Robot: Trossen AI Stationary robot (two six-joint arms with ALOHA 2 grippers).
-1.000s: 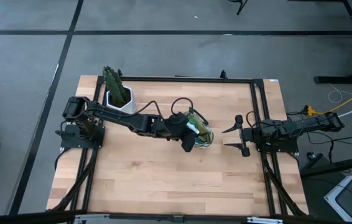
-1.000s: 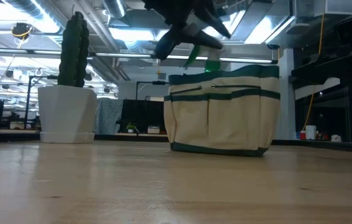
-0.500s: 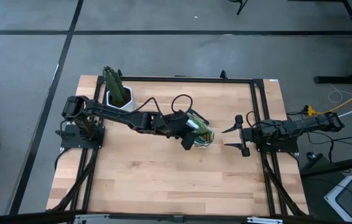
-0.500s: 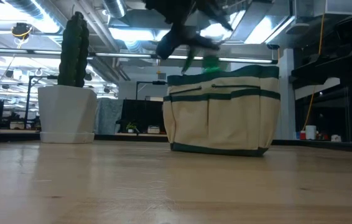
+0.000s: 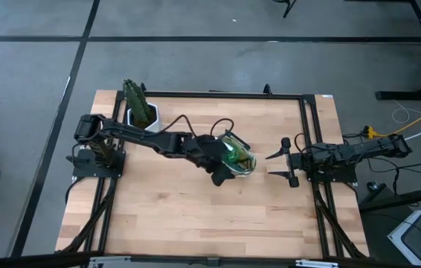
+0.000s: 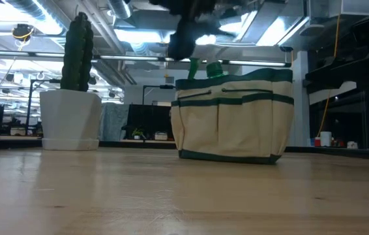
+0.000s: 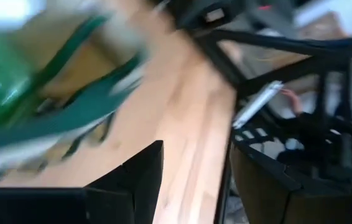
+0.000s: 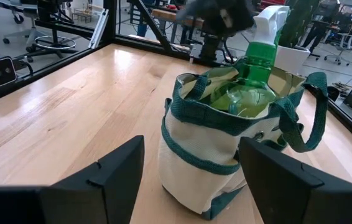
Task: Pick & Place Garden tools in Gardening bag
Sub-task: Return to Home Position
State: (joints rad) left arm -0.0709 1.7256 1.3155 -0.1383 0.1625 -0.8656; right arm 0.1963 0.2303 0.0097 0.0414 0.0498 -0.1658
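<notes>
The tan gardening bag (image 5: 242, 159) with dark green trim stands upright on its base on the wooden table; it also shows in the low view (image 6: 233, 117) and the right wrist view (image 8: 210, 162). A bright green bottle (image 8: 250, 87) with a white top stands inside it, its top above the rim (image 6: 214, 67). My left gripper (image 5: 221, 173) hovers open just above the bag's near-left rim (image 6: 183, 40), empty (image 7: 194, 171). My right gripper (image 5: 279, 165) waits open to the bag's right (image 8: 191, 152). Trowel, rake and shears are out of view.
A white pot with a tall green plant (image 5: 142, 115) stands at the far left of the table (image 6: 70, 117). Black frame rails run along the table's edges (image 5: 311, 134). Bare wood lies in front of the bag (image 5: 195, 216).
My left gripper has drawn a little toward the table's near-left and kept its height above the table, moving fast enough to blur. The green bottle now shows more plainly inside the bag, and its top has shifted slightly. The bag has stayed in place.
</notes>
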